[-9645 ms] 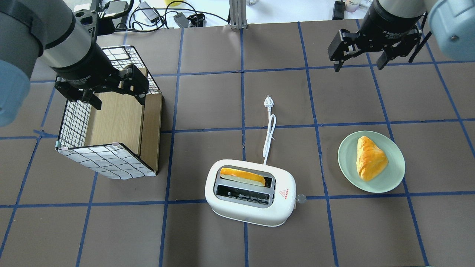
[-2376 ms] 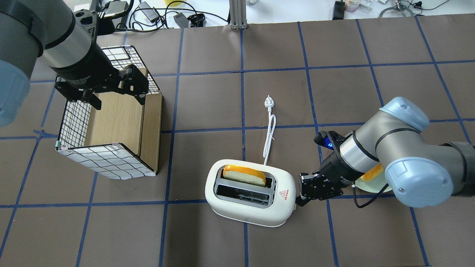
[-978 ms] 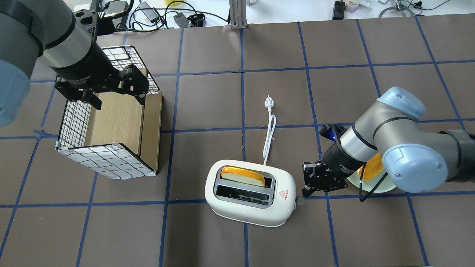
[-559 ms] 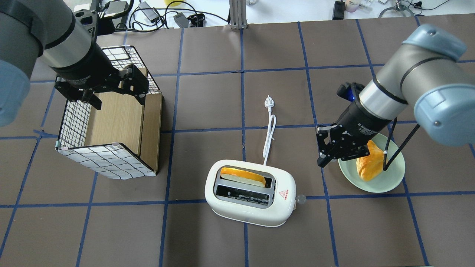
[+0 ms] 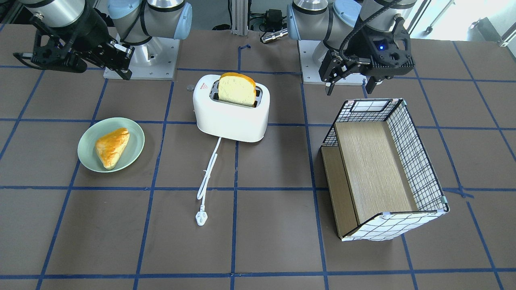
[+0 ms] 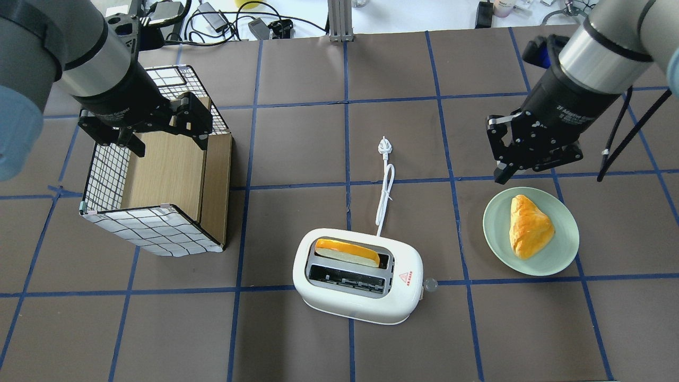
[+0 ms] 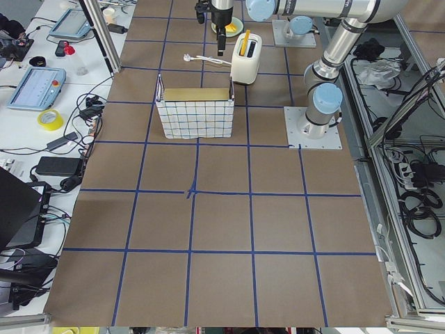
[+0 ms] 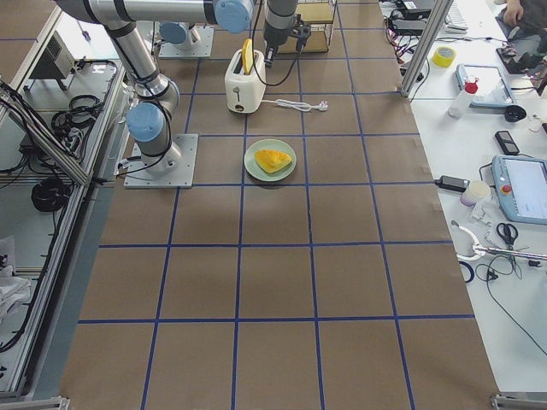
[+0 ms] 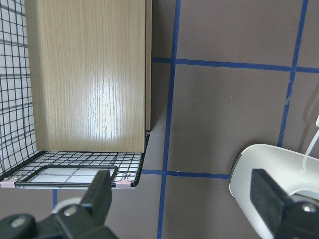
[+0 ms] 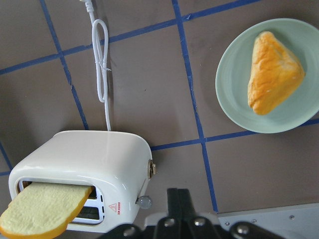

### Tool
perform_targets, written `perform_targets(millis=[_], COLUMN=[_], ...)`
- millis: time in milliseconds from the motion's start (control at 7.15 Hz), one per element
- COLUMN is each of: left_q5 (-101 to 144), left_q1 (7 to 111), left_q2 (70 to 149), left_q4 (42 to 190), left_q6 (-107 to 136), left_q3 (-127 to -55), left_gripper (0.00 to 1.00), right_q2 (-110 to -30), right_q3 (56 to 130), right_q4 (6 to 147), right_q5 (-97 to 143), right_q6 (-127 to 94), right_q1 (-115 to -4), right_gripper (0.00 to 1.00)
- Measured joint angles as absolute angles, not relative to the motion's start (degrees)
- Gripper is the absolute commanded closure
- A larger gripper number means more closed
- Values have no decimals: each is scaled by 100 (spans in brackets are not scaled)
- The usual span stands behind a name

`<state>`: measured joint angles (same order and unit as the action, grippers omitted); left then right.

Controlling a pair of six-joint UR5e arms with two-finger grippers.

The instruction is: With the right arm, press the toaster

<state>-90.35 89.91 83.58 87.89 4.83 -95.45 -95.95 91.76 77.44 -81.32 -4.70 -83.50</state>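
Note:
The white toaster (image 6: 360, 300) stands near the table's front centre, with a bread slice (image 6: 347, 253) in its far slot. In the front-facing view the slice (image 5: 237, 89) sticks up out of the toaster (image 5: 231, 117). The toaster's lever knob (image 6: 431, 285) on its right end is bare. My right gripper (image 6: 501, 176) is shut and empty, raised above the table, right of and beyond the toaster, just past the plate. The right wrist view shows its fingers (image 10: 178, 204) together, with the toaster (image 10: 84, 159) below. My left gripper (image 6: 170, 143) is open over the basket's far end.
A green plate (image 6: 496, 233) with a pastry (image 6: 529, 227) lies right of the toaster. The toaster's white cord (image 6: 386, 191) runs away from it to a plug. A wire-grid basket (image 6: 148, 228) with a wooden floor lies on its side at the left.
My right gripper has left the toaster's lever knob, risen and moved away to the far right, past the plate. The left arm has not moved.

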Motion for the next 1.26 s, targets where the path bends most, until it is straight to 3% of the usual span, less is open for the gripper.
perform_targets(millis=[419, 839, 1258], left_q5=[-9035, -9010, -8981], left_q1=[8991, 9007, 9025], left_q2=[8358, 8357, 8424], left_q4=[8789, 8772, 8730], left_q6=[483, 477, 458], left_q3=[-9545, -9552, -9530], left_gripper=[0, 0, 0], right_q2=[-9380, -8718, -8492], right_q3=[8817, 7948, 7870], right_q4=[8513, 8761, 9350], right_q5=[-8893, -9275, -8889], right_q6=[52, 88, 72], right_q1=[-8617, -9043, -9022], right_gripper=[0, 0, 1])
